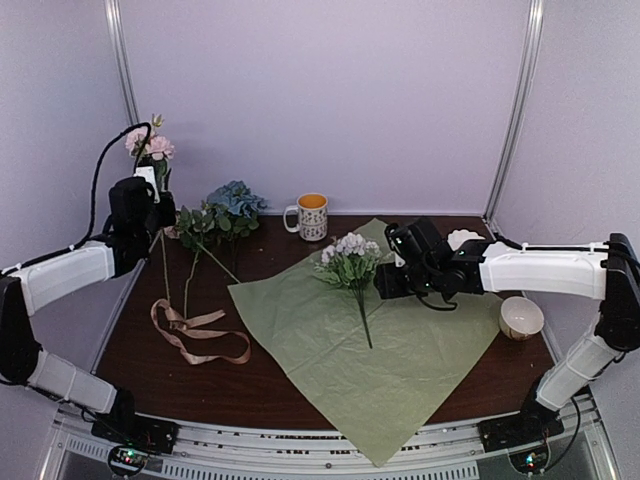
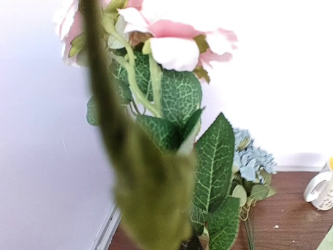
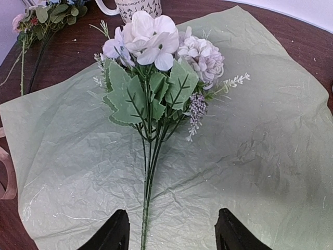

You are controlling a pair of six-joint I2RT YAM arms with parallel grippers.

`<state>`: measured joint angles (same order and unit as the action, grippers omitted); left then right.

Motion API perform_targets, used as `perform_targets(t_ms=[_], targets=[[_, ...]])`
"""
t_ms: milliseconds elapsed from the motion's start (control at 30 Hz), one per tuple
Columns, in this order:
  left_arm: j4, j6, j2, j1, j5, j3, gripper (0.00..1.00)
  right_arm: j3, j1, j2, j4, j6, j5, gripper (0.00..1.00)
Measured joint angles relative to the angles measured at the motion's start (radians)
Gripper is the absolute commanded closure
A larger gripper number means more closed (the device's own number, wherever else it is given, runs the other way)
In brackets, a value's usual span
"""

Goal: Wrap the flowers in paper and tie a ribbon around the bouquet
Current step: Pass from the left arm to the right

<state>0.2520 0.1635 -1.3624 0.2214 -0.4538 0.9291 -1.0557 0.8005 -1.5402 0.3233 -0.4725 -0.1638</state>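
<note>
Closest to my bases, one corner of the sage-green paper hung over the near edge of the table. The sheet lay spread flat, apparently as the bed for the wrap. To its left a tan ribbon lay in loose loops on the bare wood, apart from the paper, likely waiting for the tying.

On the middle of the sheet lay a bunch of white flowers, heads toward the far wall, stems pointing back at me. My right gripper hovered above the paper close by that bunch, jaws spread and empty, placed, I judge, to steady or take it. A small bowl sat off the paper to the right.

Farther back, left of the sheet, the blue hydrangea lay on the wood, not yet on the paper. A mug stood near the far wall.

Highest and farthest left, my left gripper was pressed shut on the stem of the pink roses. It held them upright in the air, well apart from the sheet, presumably to carry them over to the white bunch.
</note>
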Motion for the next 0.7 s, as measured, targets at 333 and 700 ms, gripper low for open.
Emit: perform_targets(t_ms=[333,700], targets=[[0.242,0.029,0.211,-0.002,0.346,-0.107,1.0,0.048,0.0,0.09,-0.055,0.041,0.025,0.42],[0.483,0.219,0.282,0.119,0.67,-0.107,1.0,0.06,0.009,0.201,-0.247,0.16,0.28,0.41]])
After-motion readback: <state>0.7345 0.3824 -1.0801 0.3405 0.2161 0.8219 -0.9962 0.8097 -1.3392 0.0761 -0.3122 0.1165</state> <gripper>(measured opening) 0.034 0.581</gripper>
